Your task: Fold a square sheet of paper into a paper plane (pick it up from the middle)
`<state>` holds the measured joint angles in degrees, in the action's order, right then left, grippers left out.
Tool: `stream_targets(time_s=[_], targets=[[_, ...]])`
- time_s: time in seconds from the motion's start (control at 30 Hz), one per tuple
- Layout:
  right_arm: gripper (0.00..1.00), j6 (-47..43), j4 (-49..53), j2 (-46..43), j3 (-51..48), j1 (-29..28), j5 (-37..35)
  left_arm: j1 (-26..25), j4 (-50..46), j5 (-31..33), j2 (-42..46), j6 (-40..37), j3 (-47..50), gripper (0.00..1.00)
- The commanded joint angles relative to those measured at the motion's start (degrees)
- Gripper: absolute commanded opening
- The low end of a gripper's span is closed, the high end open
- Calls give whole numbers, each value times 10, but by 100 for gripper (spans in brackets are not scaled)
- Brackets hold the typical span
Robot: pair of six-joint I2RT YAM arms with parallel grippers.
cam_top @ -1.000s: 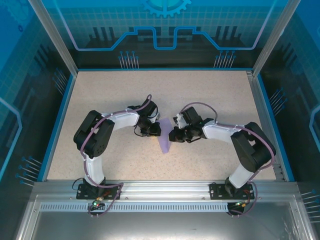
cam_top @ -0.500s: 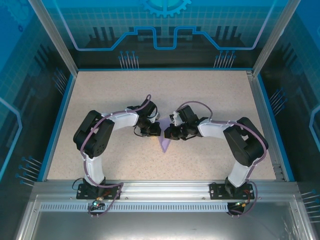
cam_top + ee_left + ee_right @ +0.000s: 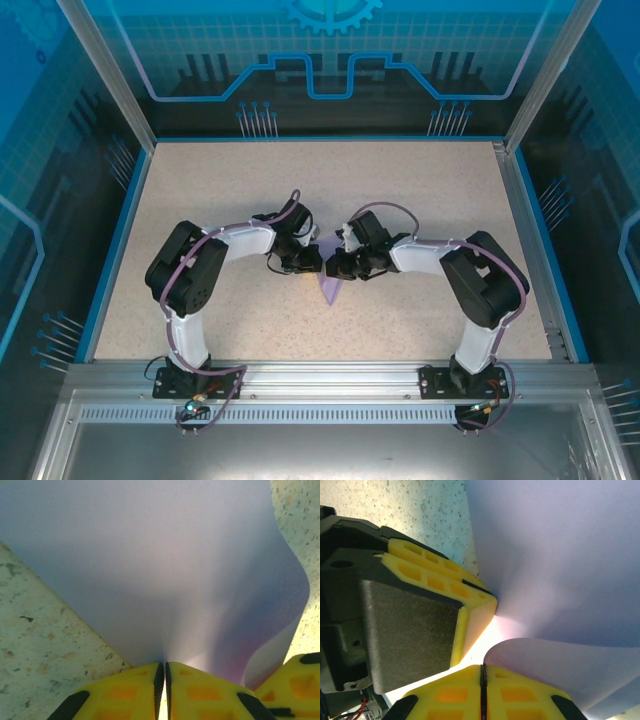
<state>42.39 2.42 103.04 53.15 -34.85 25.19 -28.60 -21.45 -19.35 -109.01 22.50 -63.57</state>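
Note:
The square sheet of paper [image 3: 328,288] is lavender and hangs bent between both grippers at the table's middle, its lower corner pointing toward the arms. My left gripper [image 3: 310,262] is shut on the sheet's edge, and the sheet [image 3: 150,565] fans out smoothly from the left gripper [image 3: 163,666] in the left wrist view. My right gripper [image 3: 336,266] sits close beside it. In the right wrist view the right gripper [image 3: 481,668] is shut where a curled flap of the sheet [image 3: 565,665] meets its tips. The left gripper's yellow fingers [image 3: 437,577] pinch the sheet just above.
The speckled tabletop [image 3: 300,180] is bordered by a blue rim and metal posts. The right gripper's yellow finger [image 3: 300,680] shows at the lower right of the left wrist view, nearly touching the left one. Both arm bases stand at the near edge.
The right arm has swung left, bringing its gripper up against the left gripper. The sheet between them has drawn narrower. The left arm has stayed in place.

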Motion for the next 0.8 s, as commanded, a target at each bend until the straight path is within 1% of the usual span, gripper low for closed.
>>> stream_targets(time_s=[0.0, 0.63, 0.77], targets=[[10, -13, 26, 15, 15, -10, -20, 0, -20, 2, -8, 4, 23, 15], [14, -21, 41, 39, 26, -15, -45, 1, -13, -5, -7, 8, 30, 15], [17, -22, 40, 42, 27, -16, -45, 1, -13, -8, -9, 8, 30, 15]])
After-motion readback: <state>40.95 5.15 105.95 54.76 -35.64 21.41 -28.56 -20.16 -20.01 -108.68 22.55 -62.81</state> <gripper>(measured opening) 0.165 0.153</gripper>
